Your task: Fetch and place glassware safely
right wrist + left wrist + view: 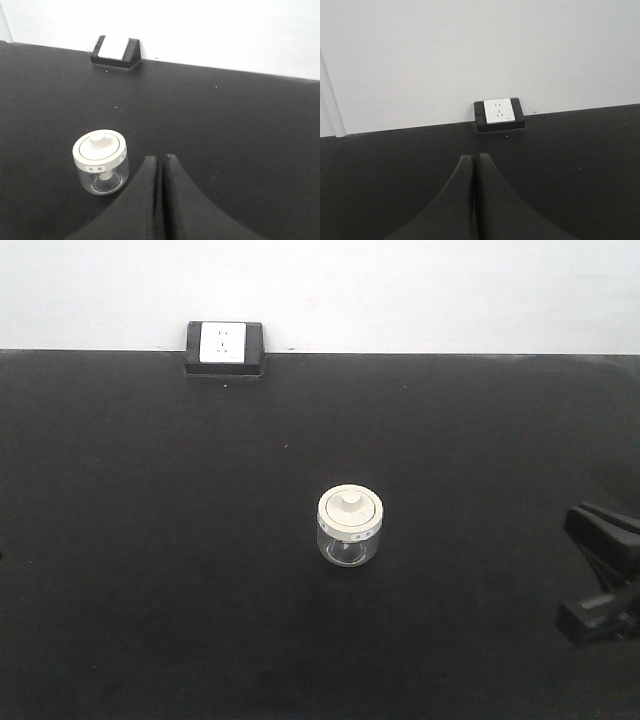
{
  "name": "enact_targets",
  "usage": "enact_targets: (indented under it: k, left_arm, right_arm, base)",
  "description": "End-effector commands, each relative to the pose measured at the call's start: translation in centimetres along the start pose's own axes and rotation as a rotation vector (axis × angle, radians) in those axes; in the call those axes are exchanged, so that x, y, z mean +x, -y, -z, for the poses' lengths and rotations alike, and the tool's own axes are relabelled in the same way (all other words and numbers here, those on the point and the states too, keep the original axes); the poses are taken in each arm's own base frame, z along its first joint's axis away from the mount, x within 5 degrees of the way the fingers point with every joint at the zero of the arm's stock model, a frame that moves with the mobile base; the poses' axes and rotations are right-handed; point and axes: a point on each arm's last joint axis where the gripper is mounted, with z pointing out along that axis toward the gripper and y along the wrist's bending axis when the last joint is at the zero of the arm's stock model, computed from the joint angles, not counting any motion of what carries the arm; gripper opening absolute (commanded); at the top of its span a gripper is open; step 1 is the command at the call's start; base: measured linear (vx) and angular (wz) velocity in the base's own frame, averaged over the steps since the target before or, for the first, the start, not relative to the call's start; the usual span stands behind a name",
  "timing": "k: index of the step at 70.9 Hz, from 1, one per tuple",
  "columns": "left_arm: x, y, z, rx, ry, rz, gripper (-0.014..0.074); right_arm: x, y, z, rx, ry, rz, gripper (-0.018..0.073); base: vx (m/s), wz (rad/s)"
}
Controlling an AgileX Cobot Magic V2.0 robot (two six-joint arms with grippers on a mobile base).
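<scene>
You have one glass jar (350, 528) to deal with, and it stands upright on the black table (150, 540), roughly at the table's middle in the front view. Its single cream-white lid (350, 510) is seated on top, with one knob at the centre. One wall socket block (224, 348) sits at the table's back edge against the white wall; taking that as your landmark, the jar is well in front of it and off to the right, with bare table between them.

Your right gripper (161, 159) has its two fingers pressed together, clenched on nothing. From its wrist view the jar (101, 162) is just beside the fingertips, to their left, apart from them and not touching. In the front view that gripper (603, 575) shows at the right edge, well apart from the jar.

Your left gripper (473, 157) is likewise clenched, its two fingers meeting with nothing between them. Its view faces the socket block (499, 115) straight ahead; the jar does not appear there.
</scene>
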Motion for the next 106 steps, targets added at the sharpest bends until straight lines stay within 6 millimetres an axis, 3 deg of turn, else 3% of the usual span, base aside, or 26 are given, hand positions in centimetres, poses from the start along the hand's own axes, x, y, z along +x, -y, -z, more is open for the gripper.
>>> enact_targets:
  k: [1,26,50,71,106]
  left_arm:
    - [-1.6,0.0,0.0,0.002,0.097,0.015,-0.0007]
    - [-1.6,0.0,0.0,0.002,0.097,0.015,-0.0007]
    - [-1.6,0.0,0.0,0.002,0.097,0.015,-0.0007]
    - [-1.6,0.0,0.0,0.002,0.097,0.015,-0.0007]
    - [-1.6,0.0,0.0,0.002,0.097,0.015,-0.0007]
  right_arm:
    - [-1.3,0.1,1.6,0.007,0.085,0.03,-0.0003]
    - [-1.2,0.1,5.4,0.019,0.146,0.079,-0.0003]
    - [-0.5,0.1,7.8,0.023,0.159,0.082,-0.0003]
    - [2.8,0.0,7.6,0.02,0.219,0.038,-0.0003]
    - [3.2,0.0,7.5,0.021,0.242,0.039,-0.0003]
  base:
    - [0.0,0.0]
    - [0.0,0.0]
    - [0.0,0.0]
    - [0.0,0.0]
    - [0.0,0.0]
